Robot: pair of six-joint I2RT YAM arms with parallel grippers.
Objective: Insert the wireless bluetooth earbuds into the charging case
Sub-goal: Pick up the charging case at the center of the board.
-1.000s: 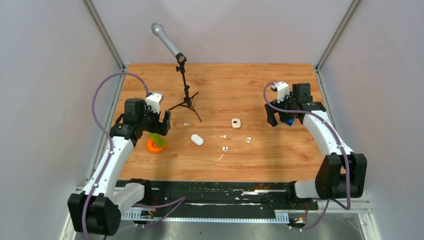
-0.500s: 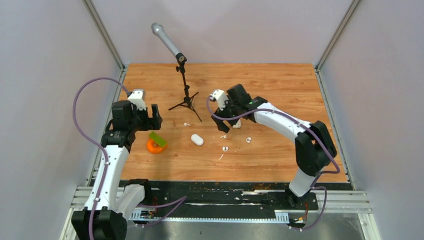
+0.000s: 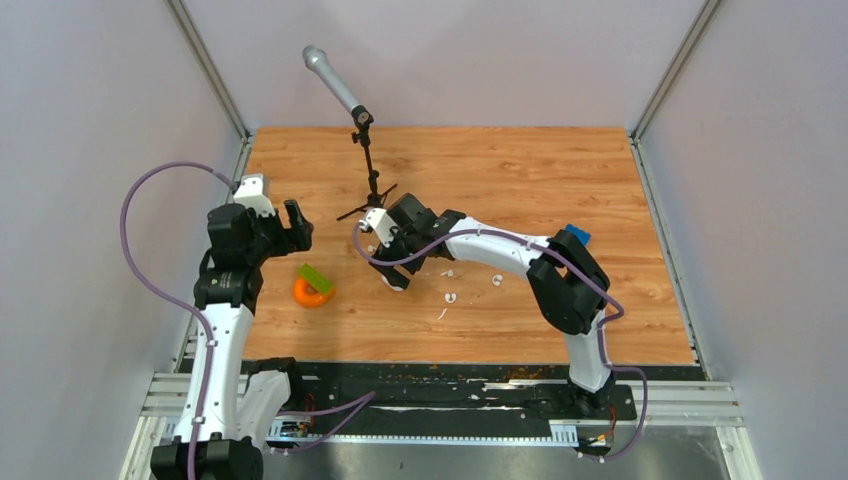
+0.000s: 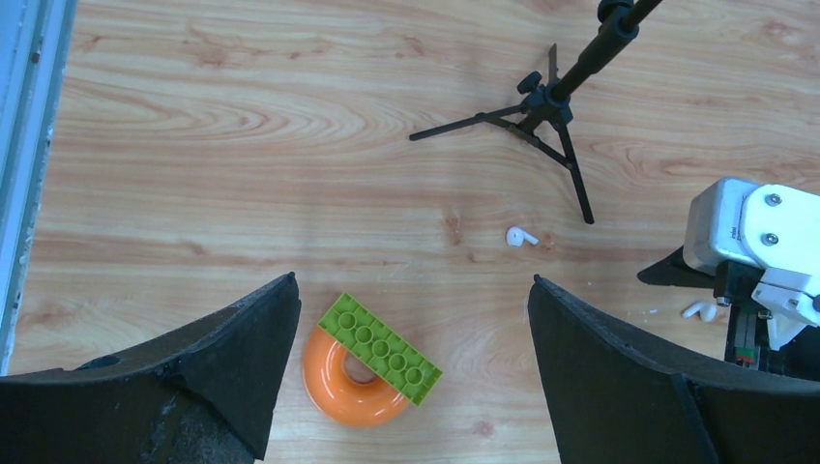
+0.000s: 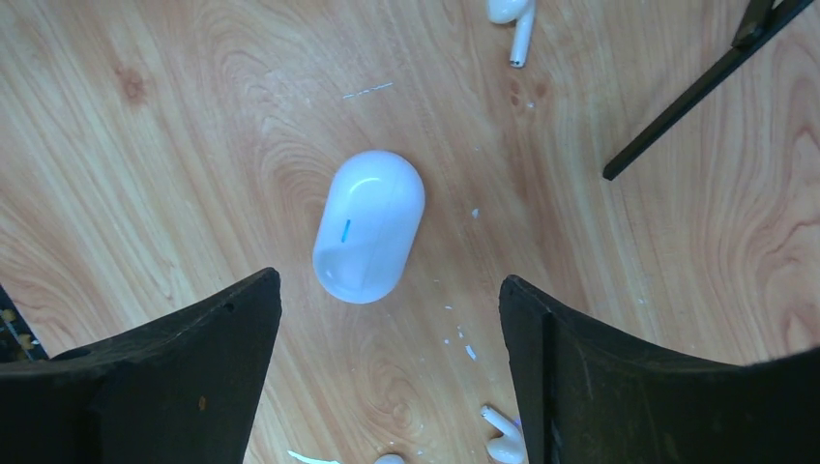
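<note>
White charging case lies untouched — right end effector gaping above.

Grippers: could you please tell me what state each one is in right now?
Left gripper: open, holding nothing.
Right gripper: open, holding nothing, over the case.

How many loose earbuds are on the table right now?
4 earbuds: one by the microphone stand's leg, one beside the right gripper, two on open table right of the charging case. The right arm may hide more.
</note>
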